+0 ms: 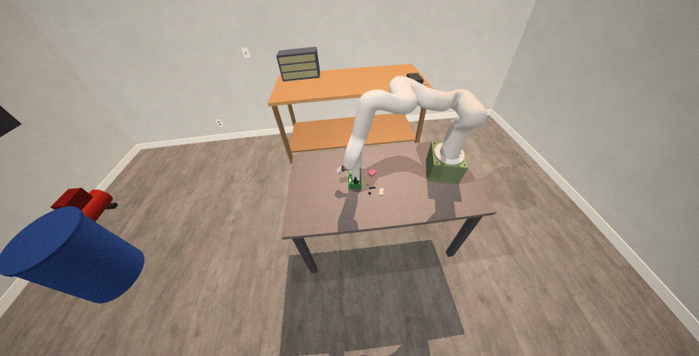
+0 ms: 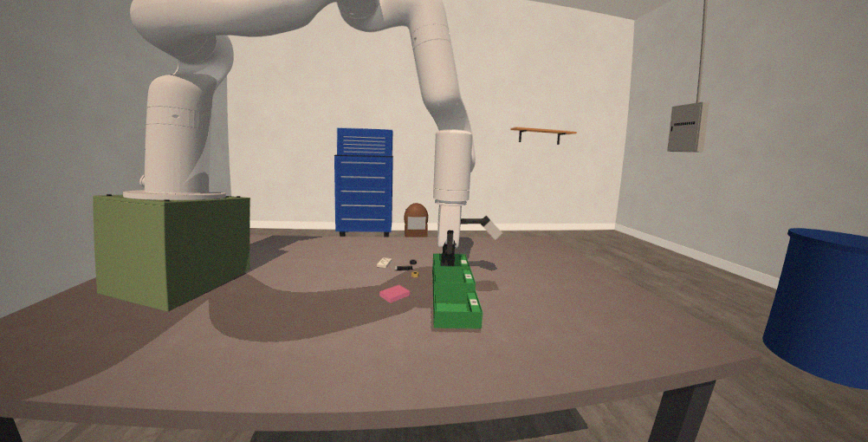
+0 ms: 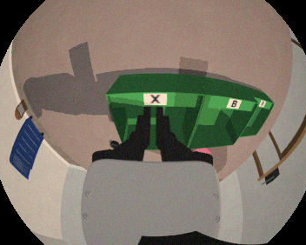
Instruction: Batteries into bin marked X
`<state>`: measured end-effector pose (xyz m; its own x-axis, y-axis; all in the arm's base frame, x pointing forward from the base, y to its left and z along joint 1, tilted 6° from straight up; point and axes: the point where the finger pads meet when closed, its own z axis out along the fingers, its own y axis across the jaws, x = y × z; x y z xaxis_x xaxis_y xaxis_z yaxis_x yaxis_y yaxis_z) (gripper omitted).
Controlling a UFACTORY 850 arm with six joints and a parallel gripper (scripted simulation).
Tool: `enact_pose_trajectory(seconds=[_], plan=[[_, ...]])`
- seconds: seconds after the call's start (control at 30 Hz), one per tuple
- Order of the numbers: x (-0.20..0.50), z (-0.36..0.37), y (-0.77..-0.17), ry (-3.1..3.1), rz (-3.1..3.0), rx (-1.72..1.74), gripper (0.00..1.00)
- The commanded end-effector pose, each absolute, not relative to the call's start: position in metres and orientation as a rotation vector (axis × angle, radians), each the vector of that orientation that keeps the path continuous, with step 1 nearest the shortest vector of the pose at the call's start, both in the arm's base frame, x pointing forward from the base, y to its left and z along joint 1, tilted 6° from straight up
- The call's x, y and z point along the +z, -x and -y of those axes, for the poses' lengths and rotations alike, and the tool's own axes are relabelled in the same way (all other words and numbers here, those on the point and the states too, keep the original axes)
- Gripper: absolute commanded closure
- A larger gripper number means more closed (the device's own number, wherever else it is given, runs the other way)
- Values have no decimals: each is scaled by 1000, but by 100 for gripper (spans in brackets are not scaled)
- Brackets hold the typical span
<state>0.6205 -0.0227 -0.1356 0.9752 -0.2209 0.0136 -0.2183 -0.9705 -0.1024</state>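
Note:
My gripper (image 1: 356,181) (image 2: 448,263) (image 3: 153,114) points down into the bin marked X (image 2: 437,260) (image 3: 133,85). Its black fingers are nearly together with a narrow gap, and nothing shows between them. They hide part of the bin's inside; no battery can be made out in it. On the table beside the bins lie a short dark cylinder (image 1: 372,187) (image 2: 404,268), which looks like a battery, and a small black round thing (image 1: 370,193) (image 2: 412,262). A small yellowish piece (image 1: 367,183) (image 2: 414,274) lies near them.
The bin marked B (image 3: 220,92) and a third bin (image 2: 456,319) stand in line with the X bin. A pink block (image 1: 372,172) (image 2: 394,293) and a pale flat piece (image 1: 381,191) (image 2: 384,263) lie on the arm-base side of the bins.

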Motion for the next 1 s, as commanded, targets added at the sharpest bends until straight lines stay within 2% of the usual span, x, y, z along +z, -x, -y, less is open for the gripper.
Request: enact_pose_trajectory(seconds=[0.0, 0.97], plan=[[-132, 23, -622, 3022, -337, -41, 93], [-83, 28, -620, 3022, -337, -41, 93]])
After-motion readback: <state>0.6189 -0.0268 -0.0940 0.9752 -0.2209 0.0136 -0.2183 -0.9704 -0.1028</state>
